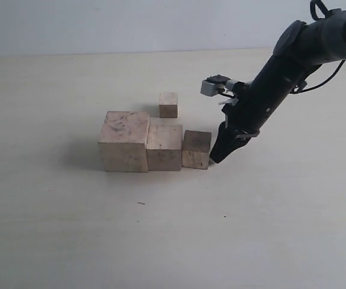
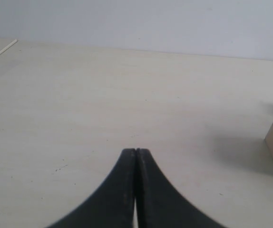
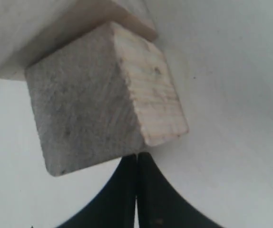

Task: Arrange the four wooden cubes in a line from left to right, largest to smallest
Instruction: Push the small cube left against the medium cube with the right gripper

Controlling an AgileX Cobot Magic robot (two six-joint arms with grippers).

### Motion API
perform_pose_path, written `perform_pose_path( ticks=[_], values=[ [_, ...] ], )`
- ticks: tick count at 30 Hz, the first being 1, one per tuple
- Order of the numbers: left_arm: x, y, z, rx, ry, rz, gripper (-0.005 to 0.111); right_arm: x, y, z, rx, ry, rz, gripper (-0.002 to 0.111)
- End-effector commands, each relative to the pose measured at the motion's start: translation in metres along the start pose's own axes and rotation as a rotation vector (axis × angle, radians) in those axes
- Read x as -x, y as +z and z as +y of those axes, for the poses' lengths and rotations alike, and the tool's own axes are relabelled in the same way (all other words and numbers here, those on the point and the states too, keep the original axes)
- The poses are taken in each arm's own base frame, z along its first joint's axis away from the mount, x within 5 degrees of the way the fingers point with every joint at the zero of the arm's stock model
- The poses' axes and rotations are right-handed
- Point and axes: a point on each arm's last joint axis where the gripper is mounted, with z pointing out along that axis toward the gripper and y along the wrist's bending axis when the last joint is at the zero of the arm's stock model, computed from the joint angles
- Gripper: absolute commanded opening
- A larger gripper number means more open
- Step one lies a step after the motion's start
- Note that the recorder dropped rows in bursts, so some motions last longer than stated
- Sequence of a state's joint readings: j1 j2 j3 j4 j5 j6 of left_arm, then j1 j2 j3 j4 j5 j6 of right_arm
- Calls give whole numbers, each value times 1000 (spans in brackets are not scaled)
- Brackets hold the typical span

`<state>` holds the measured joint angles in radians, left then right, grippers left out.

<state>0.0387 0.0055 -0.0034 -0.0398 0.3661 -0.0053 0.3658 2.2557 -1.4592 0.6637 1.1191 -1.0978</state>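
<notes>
1. At the right end of the cube row, the right gripper [image 1: 216, 159] stands with its jaws pressed together and holds nothing. Its tips are down at the side of the third-largest cube [image 1: 196, 149]; whether they touch it I cannot tell.
2. That cube sits just beside the second-largest cube [image 1: 164, 147], which touches the largest cube [image 1: 123, 141] at the left end.
3. The smallest cube [image 1: 169, 105] sits apart, behind the row.
4. The left gripper [image 2: 135, 151] is also closed on nothing, well above the table.
5. Everything rests on a pale, faintly grained table [image 1: 251, 229] in front of a plain whitish wall [image 1: 131, 24].
6. Count: four cubes, three in the row and one apart; two grippers.
</notes>
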Motion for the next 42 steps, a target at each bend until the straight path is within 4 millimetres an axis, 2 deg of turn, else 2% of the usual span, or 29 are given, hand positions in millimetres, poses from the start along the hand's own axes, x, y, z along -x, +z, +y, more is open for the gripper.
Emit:
perform_pose_path(
  ticks=[1,36,38,42],
  values=[
    [0,0,0,-1,-3,-15,0,2,7,0,-6,-4,-10,1],
    [0,0,0,-1,-3,-15,0,12,6,-4,-57,47,-116,1],
    [0,0,0,-1,-3,-15,0,11,2,-4,-77,59,-95,1],
    [0,0,0,-1,-3,-15,0,14,-21,4,-165,49,-92,1]
  ],
)
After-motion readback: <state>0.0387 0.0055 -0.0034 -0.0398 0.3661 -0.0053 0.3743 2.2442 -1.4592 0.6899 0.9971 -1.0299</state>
